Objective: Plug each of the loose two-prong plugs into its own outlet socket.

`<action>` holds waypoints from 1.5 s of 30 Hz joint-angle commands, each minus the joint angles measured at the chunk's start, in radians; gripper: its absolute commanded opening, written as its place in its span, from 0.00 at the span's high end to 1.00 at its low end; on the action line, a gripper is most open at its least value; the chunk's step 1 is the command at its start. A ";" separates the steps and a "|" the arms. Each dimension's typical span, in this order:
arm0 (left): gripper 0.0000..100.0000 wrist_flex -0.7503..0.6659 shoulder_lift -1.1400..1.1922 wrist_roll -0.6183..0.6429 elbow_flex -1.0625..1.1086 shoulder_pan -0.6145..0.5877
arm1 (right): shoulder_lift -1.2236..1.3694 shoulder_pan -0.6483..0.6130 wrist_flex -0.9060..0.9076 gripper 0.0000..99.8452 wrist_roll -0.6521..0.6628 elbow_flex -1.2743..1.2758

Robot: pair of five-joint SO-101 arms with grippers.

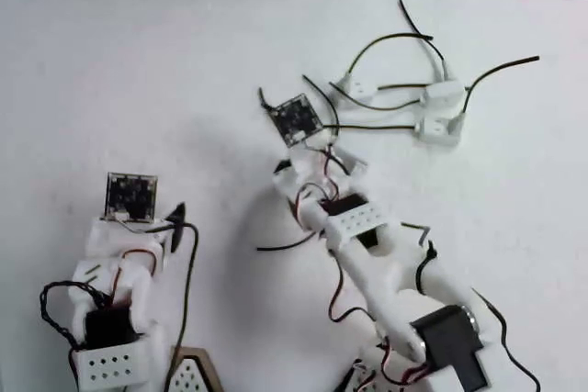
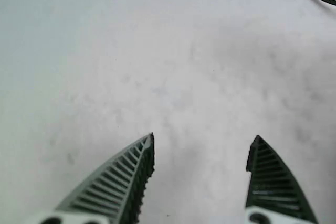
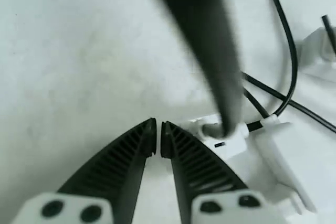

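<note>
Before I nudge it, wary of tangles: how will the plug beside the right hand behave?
The plug looks small and light, so it would probably slide easily on the smooth table. Its thin wire curves loosely, so it is likely floppy and may drag along or snag.

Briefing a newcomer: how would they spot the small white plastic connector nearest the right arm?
On the white table, find the tangle of black cords at the far right. The small white plastic connector is the leftmost of three white pieces, apart from the two white blocks paired together.
</note>
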 commanded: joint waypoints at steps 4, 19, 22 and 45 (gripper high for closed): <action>0.72 0.005 -0.005 0.002 -0.005 -0.008 | -0.317 -0.008 0.176 0.98 -0.002 0.021; 0.72 0.005 -0.005 0.002 -0.005 -0.008 | -1.026 -0.001 0.351 0.98 -0.002 0.399; 0.72 0.005 -0.005 0.002 -0.005 -0.008 | -1.118 -0.001 0.412 0.98 -0.002 0.442; 0.72 0.005 -0.005 0.002 -0.005 -0.008 | -1.570 0.059 0.636 0.98 -0.009 0.726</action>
